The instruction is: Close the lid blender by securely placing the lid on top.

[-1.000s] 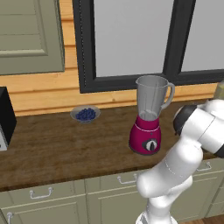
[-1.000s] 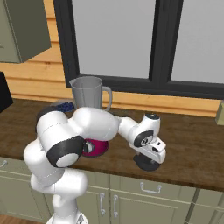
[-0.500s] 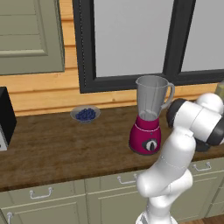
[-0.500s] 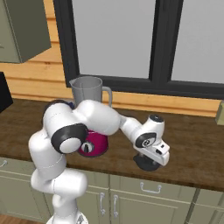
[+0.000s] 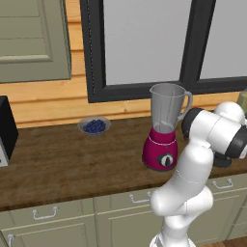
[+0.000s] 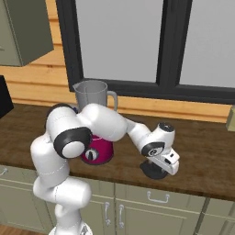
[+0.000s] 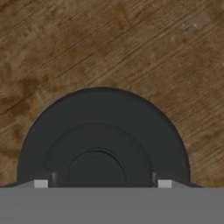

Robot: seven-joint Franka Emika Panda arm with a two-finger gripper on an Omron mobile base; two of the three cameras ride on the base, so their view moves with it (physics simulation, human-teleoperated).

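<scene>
Black lid flat on counter near front edge, right of blender; claw directly above, fingers straddling knob, spread, nothing gripped; jar top open, awaiting lid.

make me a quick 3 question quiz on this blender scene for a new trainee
1. True or false: the lid already sits on the blender.
2. The lid rests on: A) the jar rim, B) the wooden counter, C) the bowl of blueberries.
3. Fill in: in the right base view the gripper is directly ____ the lid.

Key: 1 false, the jar is uncovered. 2 B, on the counter beside the blender. 3 above.
</scene>
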